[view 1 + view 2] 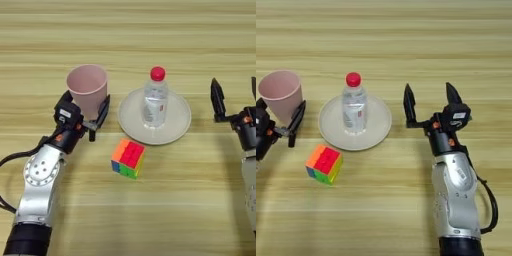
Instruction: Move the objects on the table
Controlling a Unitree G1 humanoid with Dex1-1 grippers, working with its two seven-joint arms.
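While the left gripper point(90, 112) holds one pink cup point(88, 89) at the desk's point(190, 200) left, a squeeze could crush or tip it toward one red-capped water bottle point(155, 97) on one plate point(175, 127), one puzzle cube point(128, 158) nearer; the right gripper point(428, 102) waits wide open, empty.

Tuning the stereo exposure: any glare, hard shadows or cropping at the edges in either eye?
Left eye view: soft even light, only faint shadows beside the plate and puzzle cube; the right gripper is cropped at the edge. Right eye view: mild sheen on the water bottle, no blown glare; the left gripper around the pink cup is partly cropped.
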